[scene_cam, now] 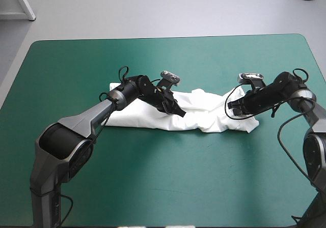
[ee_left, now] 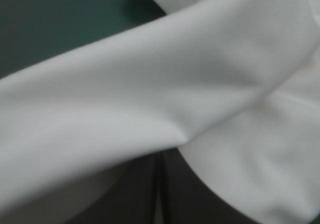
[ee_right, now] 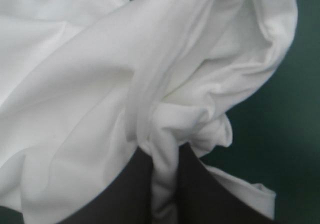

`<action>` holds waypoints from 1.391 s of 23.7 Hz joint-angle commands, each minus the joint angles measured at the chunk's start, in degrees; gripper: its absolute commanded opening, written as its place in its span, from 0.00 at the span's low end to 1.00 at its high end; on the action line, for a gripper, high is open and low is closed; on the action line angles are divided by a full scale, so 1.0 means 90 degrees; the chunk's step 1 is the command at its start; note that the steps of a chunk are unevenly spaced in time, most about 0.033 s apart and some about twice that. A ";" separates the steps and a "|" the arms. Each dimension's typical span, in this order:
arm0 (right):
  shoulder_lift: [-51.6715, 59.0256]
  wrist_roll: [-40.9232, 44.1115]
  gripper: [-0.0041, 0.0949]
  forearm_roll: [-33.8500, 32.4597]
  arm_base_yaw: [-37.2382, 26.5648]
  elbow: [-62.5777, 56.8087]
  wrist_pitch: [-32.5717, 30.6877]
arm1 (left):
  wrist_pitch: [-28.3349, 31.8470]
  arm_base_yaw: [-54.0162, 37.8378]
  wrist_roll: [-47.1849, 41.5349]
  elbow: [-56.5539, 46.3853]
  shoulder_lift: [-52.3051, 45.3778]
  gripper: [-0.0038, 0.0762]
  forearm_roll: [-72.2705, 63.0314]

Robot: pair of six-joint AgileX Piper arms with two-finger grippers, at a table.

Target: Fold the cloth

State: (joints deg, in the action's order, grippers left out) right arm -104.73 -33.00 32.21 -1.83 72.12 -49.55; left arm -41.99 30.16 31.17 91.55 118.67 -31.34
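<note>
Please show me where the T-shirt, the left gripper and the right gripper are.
T-shirt (scene_cam: 204, 117): high view, on its wrinkled middle part.
left gripper (scene_cam: 180, 113): high view, at its fingertips, down on the cloth.
right gripper (ee_right: 165, 159): right wrist view, between its fingertips, where cloth is pinched.

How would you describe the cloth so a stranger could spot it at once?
Find the teal-green table; near its middle lies the T-shirt, a long, rumpled white bundle running left to right. The left tool and right tool each pinch it, and it is the only white thing on the cover.
</note>
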 commanded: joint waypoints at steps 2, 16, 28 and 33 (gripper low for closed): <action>0.0562 0.0009 0.02 0.0213 0.0029 0.0457 -0.0185 | 0.0039 -0.0207 -0.0088 0.0283 -0.0533 0.07 0.0085; 0.1132 0.0148 0.02 0.0474 0.0230 0.1759 -0.1015 | -0.0358 -0.0467 -0.0229 0.0755 -0.0793 0.07 0.0324; 0.0959 0.0728 0.03 0.0525 0.1735 0.2763 -0.0779 | -0.2142 -0.1003 -0.1539 0.2467 -0.2394 0.07 0.3627; 0.0371 0.0824 0.03 0.0525 0.2176 0.3428 -0.0990 | -0.2298 -0.1728 -0.1608 0.2535 -0.3097 0.07 0.3799</action>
State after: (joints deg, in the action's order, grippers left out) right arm -100.92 -25.87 34.37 15.82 98.14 -59.16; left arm -64.25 17.48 17.61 112.31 96.98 2.23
